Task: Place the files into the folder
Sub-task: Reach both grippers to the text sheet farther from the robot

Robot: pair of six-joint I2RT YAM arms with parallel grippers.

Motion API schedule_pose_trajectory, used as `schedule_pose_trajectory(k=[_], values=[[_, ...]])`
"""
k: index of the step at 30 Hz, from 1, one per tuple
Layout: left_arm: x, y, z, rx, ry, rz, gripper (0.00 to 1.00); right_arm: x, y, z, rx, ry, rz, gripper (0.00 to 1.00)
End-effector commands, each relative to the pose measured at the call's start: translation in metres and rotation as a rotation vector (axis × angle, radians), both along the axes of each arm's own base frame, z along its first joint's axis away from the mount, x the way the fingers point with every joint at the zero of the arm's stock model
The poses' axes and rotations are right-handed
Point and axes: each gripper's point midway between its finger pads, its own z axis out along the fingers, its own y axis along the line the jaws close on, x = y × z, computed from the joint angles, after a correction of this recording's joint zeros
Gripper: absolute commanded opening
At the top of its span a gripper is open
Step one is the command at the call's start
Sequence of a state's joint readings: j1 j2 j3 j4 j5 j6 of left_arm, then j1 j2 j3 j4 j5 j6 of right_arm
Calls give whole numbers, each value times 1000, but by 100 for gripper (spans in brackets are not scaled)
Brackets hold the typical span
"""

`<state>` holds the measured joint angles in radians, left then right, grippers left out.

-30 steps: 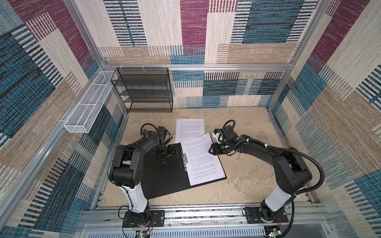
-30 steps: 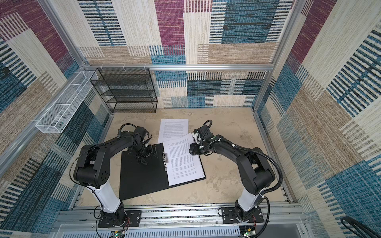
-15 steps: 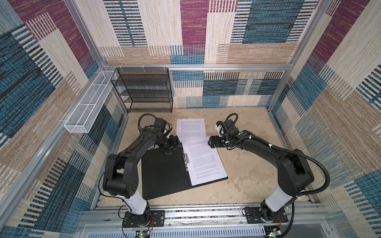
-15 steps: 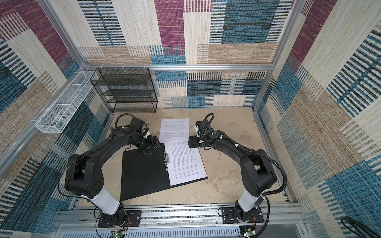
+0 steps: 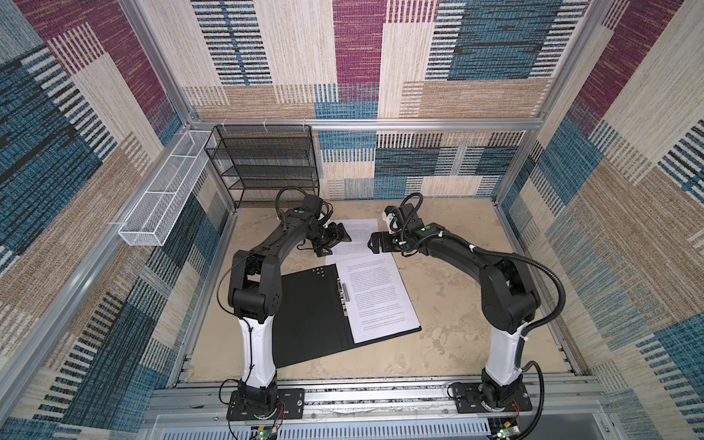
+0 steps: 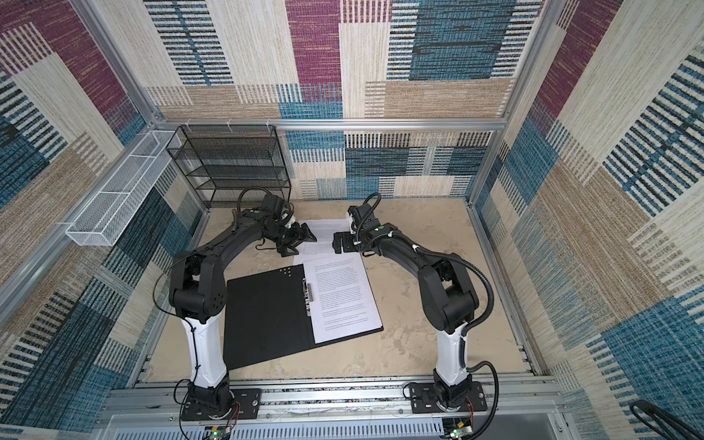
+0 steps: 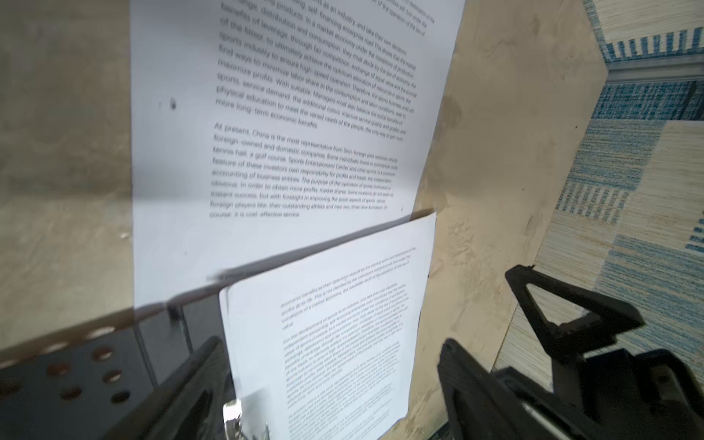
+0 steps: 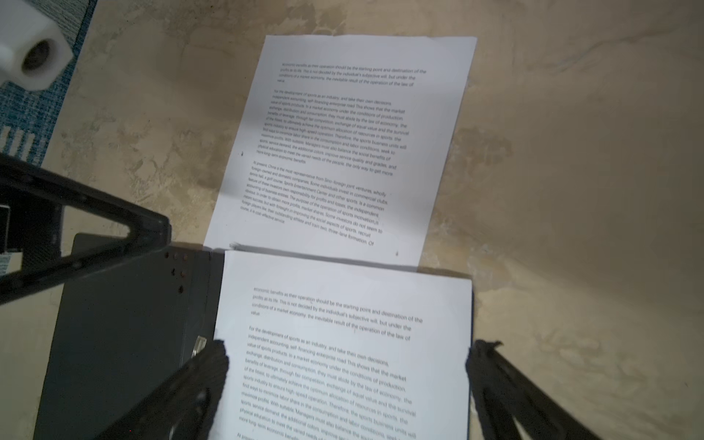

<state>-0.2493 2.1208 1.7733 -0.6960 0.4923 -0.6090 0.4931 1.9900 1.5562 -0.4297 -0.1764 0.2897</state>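
Reading the table (image 5: pixel 457 304) as a clock, with six at the arm bases and twelve at the back wall, we start nearest ourselves. At about seven o'clock the folder (image 5: pixel 308 316) lies open and flat, black inside facing up, with its metal spine clip (image 5: pixel 343 295) running down the middle. On the folder's three o'clock half lies one of the files, the near sheet (image 5: pixel 377 301). It is covered in dense printed text, and its far end leans slightly toward eleven o'clock. Its far edge overlaps the near edge of a second file, the far sheet (image 5: pixel 356 238). That one lies on the bare table at twelve o'clock of the folder, outside it.

The left gripper (image 5: pixel 335 245) hangs at the far sheet's nine o'clock edge, fingers spread wide with nothing between them. The right gripper (image 5: pixel 375 244) faces it from the three o'clock edge, likewise wide and empty. In the right wrist view its fingertips (image 8: pixel 213 358) stand well apart, framing the near sheet's width. Neither gripper touches the paper.

Farthest off, a black mesh rack (image 5: pixel 266 164) stands against the back wall at eleven o'clock. A white wire basket (image 5: pixel 164 198) hangs on the side wall at ten.
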Motion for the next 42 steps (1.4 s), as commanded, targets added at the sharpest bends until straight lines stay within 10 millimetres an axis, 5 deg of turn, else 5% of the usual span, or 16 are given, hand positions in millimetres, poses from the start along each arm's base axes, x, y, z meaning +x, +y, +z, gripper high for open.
schedule_pose_trajectory(k=[1,7,16,33,42], values=[[15,-4,-3,-6,-5,3,86,19,13,-3,17,-10,16,100],[32,0,-20,41,9,5,86,48,23,-10,53,-7,-8,100],[31,8,-46,89,63,6,86,68,17,-30,68,48,-47,100],[8,28,-93,176,190,24,86,62,23,-89,93,202,-55,100],[8,27,-100,173,207,29,86,47,45,-85,226,264,26,100]])
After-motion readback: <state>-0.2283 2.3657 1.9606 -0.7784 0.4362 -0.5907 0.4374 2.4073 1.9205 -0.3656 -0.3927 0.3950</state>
